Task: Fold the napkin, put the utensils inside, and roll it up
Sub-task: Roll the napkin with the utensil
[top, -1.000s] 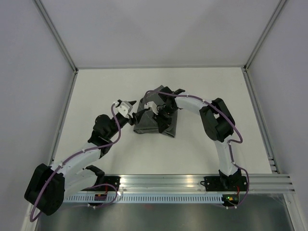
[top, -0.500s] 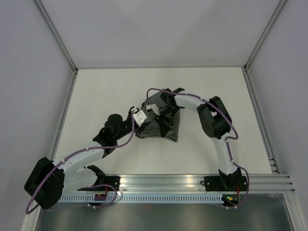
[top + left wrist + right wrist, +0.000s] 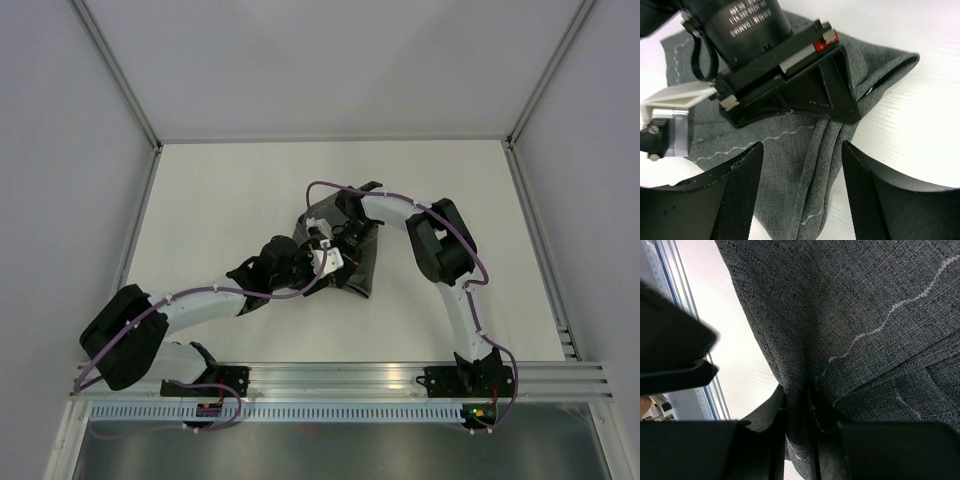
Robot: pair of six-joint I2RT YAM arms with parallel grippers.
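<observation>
The dark grey napkin [image 3: 352,268] lies bunched and folded in the middle of the table. My right gripper [image 3: 338,232] is shut on a pinched fold of the napkin [image 3: 805,395] and sits on top of it. My left gripper [image 3: 328,258] is open right beside it; in the left wrist view its fingers [image 3: 737,190] straddle a thick folded ridge of the napkin [image 3: 822,165], with the right gripper's black body [image 3: 805,85] just beyond. The utensils are hidden.
The white table [image 3: 200,200] is walled on three sides. An aluminium rail [image 3: 400,380] with the arm bases runs along the near edge. The two wrists are very close together over the cloth.
My left arm has swung right and towards the near edge, from beside the napkin's left edge onto the napkin next to the right gripper. The right gripper has stayed shut on the cloth.
</observation>
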